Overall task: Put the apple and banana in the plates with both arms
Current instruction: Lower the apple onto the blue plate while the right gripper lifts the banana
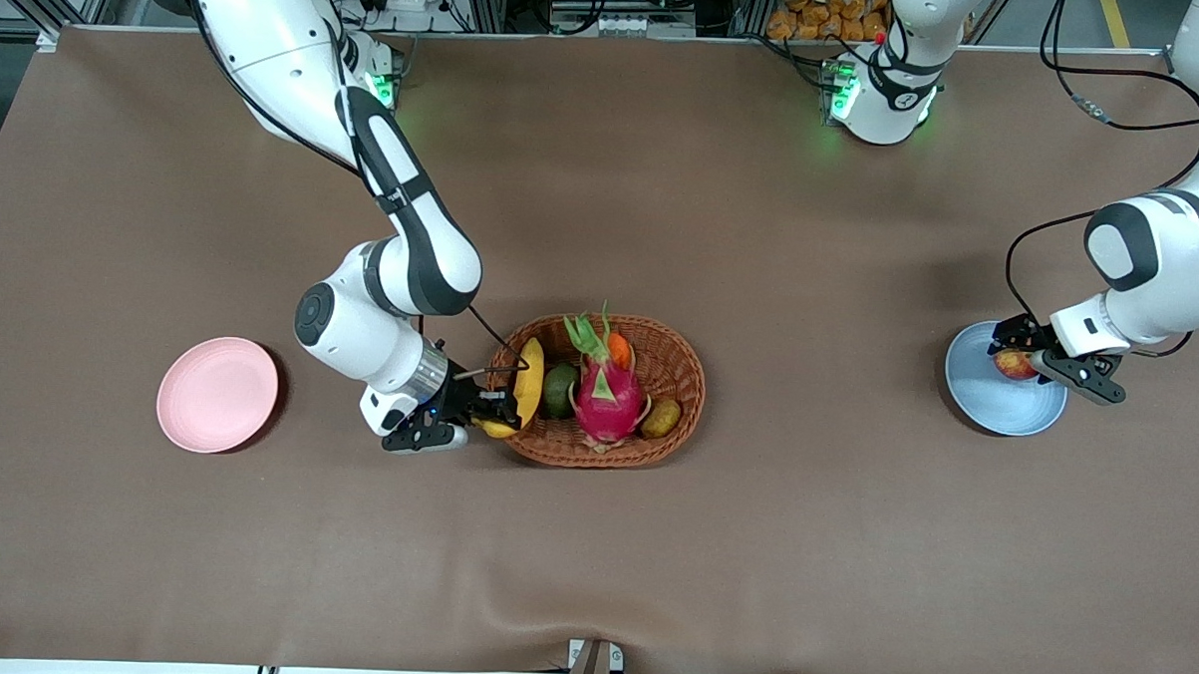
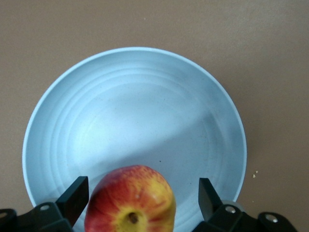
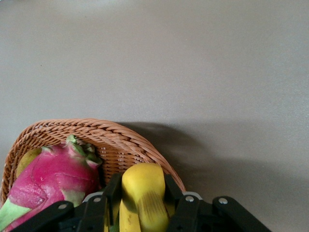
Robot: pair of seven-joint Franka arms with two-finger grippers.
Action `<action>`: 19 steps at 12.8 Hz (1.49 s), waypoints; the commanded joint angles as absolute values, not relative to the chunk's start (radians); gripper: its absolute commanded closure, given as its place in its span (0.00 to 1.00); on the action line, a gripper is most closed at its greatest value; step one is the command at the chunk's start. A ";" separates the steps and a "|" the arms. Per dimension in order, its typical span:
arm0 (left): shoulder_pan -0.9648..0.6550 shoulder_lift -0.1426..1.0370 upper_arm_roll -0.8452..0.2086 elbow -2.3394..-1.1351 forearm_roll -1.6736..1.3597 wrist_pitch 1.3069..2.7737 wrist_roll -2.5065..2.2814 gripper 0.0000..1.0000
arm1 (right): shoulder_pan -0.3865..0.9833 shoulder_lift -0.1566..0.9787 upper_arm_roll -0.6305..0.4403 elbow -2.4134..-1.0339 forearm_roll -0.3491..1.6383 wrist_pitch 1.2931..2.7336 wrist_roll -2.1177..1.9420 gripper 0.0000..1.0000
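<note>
A: What's on the worktop (image 1: 605, 178)?

B: Largest first: the wicker basket (image 1: 676, 375) at frame centre, the pink plate (image 1: 218, 395) lower left, the blue plate (image 1: 996, 416) at right.

A: And your pincers?

B: My right pincer (image 1: 492, 410) is clenched on the banana (image 1: 529, 382) at the basket's rim. My left pincer (image 2: 142, 193) is released, fingers clear of the apple (image 2: 130, 199) on the blue plate.

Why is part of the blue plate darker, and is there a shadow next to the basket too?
In the left wrist view, a soft shadow crosses the light blue plate around the apple, cast from above. In the right wrist view, a dark shadow lies on the cloth beside the wicker basket. In the front view, light is even, with green glow at the arm bases.
</note>
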State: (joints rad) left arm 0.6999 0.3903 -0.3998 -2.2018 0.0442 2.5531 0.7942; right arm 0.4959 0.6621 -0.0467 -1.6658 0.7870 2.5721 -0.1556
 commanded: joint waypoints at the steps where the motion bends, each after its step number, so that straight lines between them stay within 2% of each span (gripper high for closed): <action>1: 0.713 0.377 -0.437 -2.152 0.029 2.473 0.811 0.00 | 0.499 0.654 -0.051 -1.674 0.781 2.585 -0.158 0.95; 4: 0.710 0.382 -0.462 -1.958 0.029 2.205 0.796 0.00 | 0.489 0.635 -0.052 -1.667 0.781 2.576 -0.147 0.97; 9: 0.687 0.380 -0.538 -1.775 0.031 1.993 0.680 0.00 | 0.463 0.597 -0.054 -1.661 0.781 2.533 -0.095 0.98; 16: 0.626 0.382 -0.548 -1.709 0.032 1.947 0.623 0.00 | 0.312 0.522 -0.058 -1.657 0.773 2.311 -0.098 0.99; 19: 0.536 0.347 -0.512 -1.672 0.040 1.864 0.510 0.00 | 0.290 0.486 -0.096 -1.675 0.659 2.261 -0.097 0.99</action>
State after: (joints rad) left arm 0.5885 0.3788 -0.5397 -1.7042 0.0416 1.9314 0.5665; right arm 0.2977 0.5370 -0.0837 -1.6361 0.7226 2.2882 -0.1048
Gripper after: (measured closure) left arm 0.000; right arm 0.595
